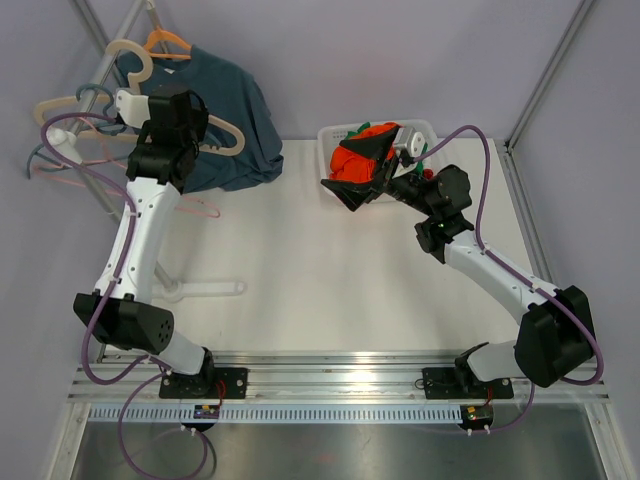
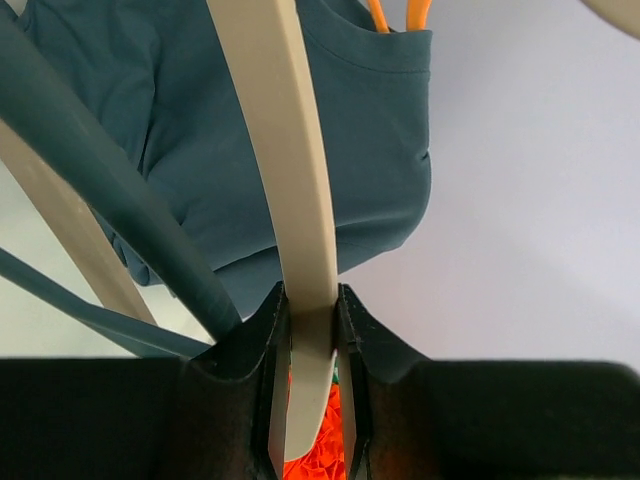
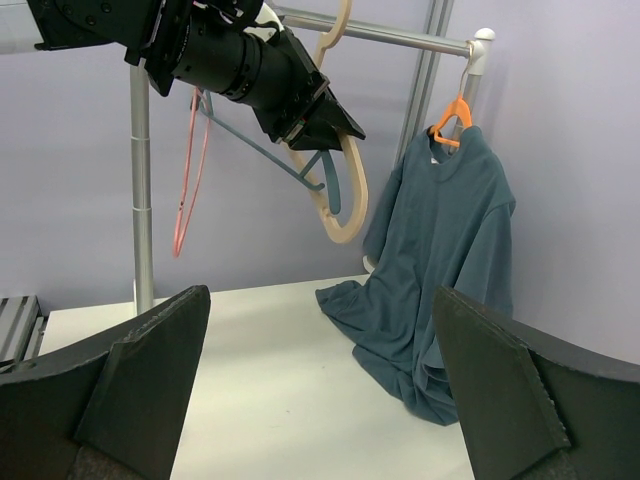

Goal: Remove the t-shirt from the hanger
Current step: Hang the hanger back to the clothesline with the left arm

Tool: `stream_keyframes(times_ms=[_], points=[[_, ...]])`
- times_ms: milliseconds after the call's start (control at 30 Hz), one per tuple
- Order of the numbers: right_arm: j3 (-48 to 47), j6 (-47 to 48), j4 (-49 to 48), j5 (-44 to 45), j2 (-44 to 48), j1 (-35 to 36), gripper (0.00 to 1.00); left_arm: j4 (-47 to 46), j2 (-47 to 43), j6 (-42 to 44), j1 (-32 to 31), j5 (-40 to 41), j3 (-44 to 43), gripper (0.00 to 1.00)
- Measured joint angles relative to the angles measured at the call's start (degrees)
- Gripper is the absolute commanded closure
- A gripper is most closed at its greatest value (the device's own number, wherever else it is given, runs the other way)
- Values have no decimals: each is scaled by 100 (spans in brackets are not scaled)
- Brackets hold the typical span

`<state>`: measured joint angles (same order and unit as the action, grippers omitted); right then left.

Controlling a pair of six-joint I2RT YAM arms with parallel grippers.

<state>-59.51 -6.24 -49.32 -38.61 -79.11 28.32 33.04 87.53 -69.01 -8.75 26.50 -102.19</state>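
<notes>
Between the fingers of the left claw (image 2: 311, 298) we found a cream curved hanger (image 2: 285, 150). The two black jaws were pressed against its flat arm from either side, with no gap showing. That hanger was bare. Beside it in the left wrist view ran the bars of a dark blue-green hanger (image 2: 100, 200), also bare, which the claw did not hold.

Beyond these, well apart from the claw, the dark teal cotton t-shirt (image 3: 450, 250) was still on its orange plastic hanger (image 3: 452, 115). The hanger was hooked over the end of the grey metal rail (image 3: 400, 37), and the shirt's hem was crumpled on the white counter (image 1: 330, 280).

We judged that the removal itself had not begun. The step in hand looked like taking a spare hanger out of the way, or else a grip on the wrong one.

The right claw (image 3: 320, 300) was spread wide and held nothing. It hung above the counter facing the rail, close to a white plastic basket (image 1: 325, 140) of orange and red things.

For the next move we thought the cream hanger should be let go or set aside. One claw would then need to reach the shirt's collar or shoulder. The other would have to steady the orange hanger, since loose cloth would likely drag a free hanger along.
</notes>
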Motion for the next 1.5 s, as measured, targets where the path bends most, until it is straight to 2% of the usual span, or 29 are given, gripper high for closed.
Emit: stream_keyframes(times_ms=[733,1500], points=[[0,7,83,-4,0,0,1,-13,-35,-494,199,-258,238,100],[0,48,125,-7,28,0,1,-4,-46,-782,374,-525,96,100]])
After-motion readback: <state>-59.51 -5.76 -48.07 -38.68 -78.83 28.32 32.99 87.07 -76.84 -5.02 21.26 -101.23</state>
